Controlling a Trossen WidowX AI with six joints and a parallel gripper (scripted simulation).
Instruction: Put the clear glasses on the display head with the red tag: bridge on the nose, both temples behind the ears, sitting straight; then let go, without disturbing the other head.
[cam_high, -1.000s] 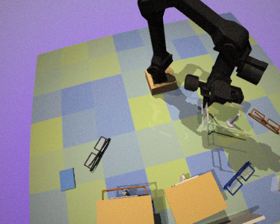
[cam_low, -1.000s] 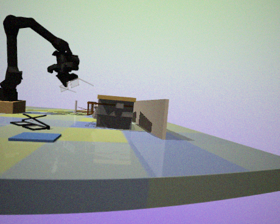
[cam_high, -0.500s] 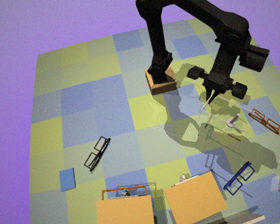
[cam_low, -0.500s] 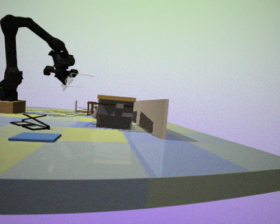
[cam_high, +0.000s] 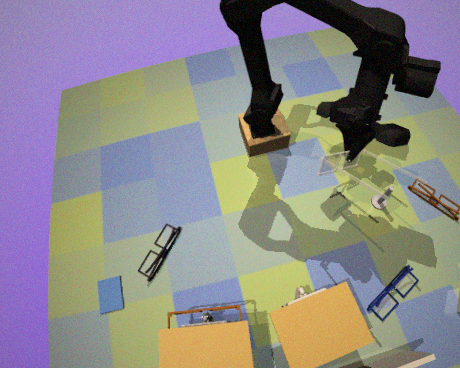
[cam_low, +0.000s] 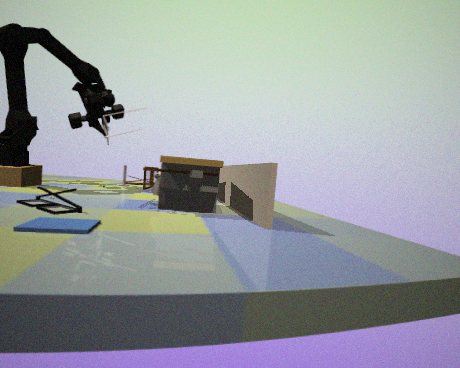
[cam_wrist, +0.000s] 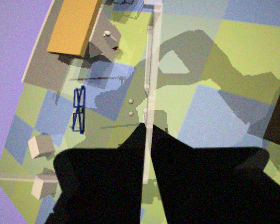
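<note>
My gripper (cam_high: 350, 160) (cam_low: 107, 142) (cam_wrist: 145, 127) is shut on the clear glasses (cam_high: 326, 166) (cam_low: 104, 122) (cam_wrist: 155, 50), high above the table. Their front frame is at the fingertips. In the top view the open temples point to the lower right. The head with the red tag (cam_high: 322, 325) (cam_wrist: 75, 27) has an orange top and wears no glasses that I can see; a small red mark (cam_wrist: 115, 48) shows on its face side in the wrist view. The other head (cam_high: 205, 345) (cam_low: 190, 190) wears brown glasses (cam_high: 205, 314). Both faces are mostly hidden in the top view.
A small post (cam_high: 382, 201) (cam_low: 125, 175) stands below the held glasses. Brown glasses (cam_high: 434, 201) lie right, blue glasses (cam_high: 388, 290) (cam_wrist: 82, 107) near the tagged head, black glasses (cam_high: 165, 251) and a blue block (cam_high: 110, 295) (cam_low: 57, 225) left. A panel (cam_low: 252, 192) stands behind the heads.
</note>
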